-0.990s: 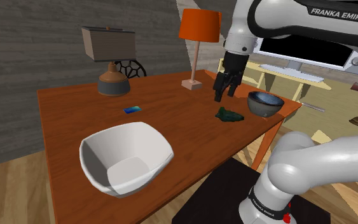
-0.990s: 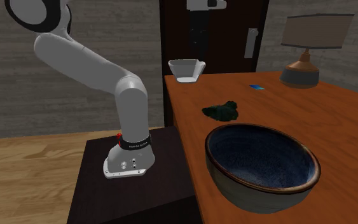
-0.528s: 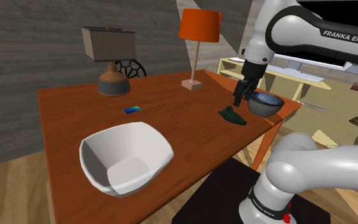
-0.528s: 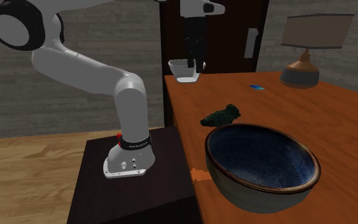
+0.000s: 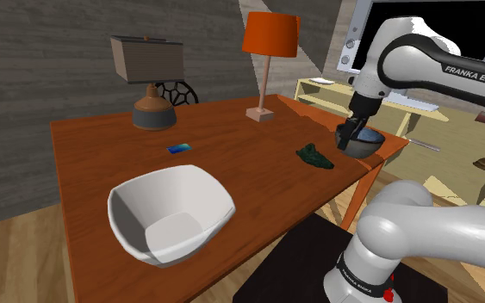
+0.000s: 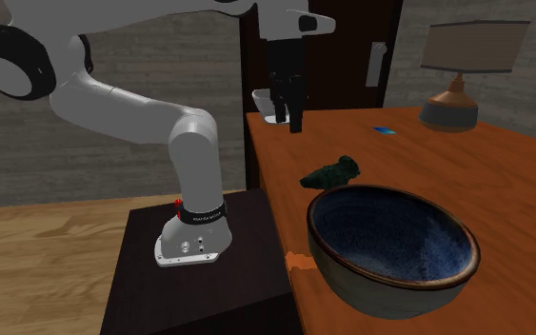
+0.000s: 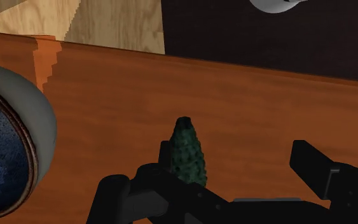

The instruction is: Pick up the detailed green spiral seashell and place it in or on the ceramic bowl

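1. Since 0.5 s ago: gripper (image 5: 347, 143) shifted toward the dark blue bowl (image 5: 368, 143) in the shoulder view and came lower in the second exterior view. Green seashell (image 5: 314, 156) unchanged, lying on the table (image 5: 102, 138) just beside the bowl.
2. Arm (image 5: 421, 60) pose: rises from the stand (image 6: 208, 285), arches high, last link drops steeply. Hand points down at the table by the bowl's rim, on the shell's side.
3. Fingers (image 7: 126, 197) stand apart, clasping nothing.
4. Wrist view: shell lies on the table in the gap between the fingers, nearer one of them, pointed tip away from the hand. Bowl's rim and blue inside sit close alongside.
5. Second exterior view: fingertips hang above the shell, clear of it. The shoulder view overlaps gripper and bowl, so that gap cannot be read there.
6. Shoulder view adds a white bowl (image 5: 171, 211) and an orange lamp (image 5: 269, 43), both well apart from the blue bowl.
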Controlling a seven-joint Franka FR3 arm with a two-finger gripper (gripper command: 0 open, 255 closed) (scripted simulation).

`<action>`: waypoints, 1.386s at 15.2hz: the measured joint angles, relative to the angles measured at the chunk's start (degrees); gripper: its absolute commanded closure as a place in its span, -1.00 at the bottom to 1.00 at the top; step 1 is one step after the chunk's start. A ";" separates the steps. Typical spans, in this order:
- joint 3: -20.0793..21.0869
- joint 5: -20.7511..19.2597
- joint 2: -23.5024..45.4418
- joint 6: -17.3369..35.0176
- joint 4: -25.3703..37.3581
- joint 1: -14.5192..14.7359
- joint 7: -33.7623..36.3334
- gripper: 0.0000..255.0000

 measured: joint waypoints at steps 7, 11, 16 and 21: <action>-2.55 -2.57 -1.44 3.95 -5.16 -1.10 -0.55 -1.00; -2.77 -2.79 -1.57 4.44 -5.78 -1.20 -0.51 -1.00; -2.78 -2.80 -1.57 4.46 -5.79 -1.20 -0.52 1.00; -2.78 -2.80 -1.57 4.46 -5.79 -1.20 -0.52 1.00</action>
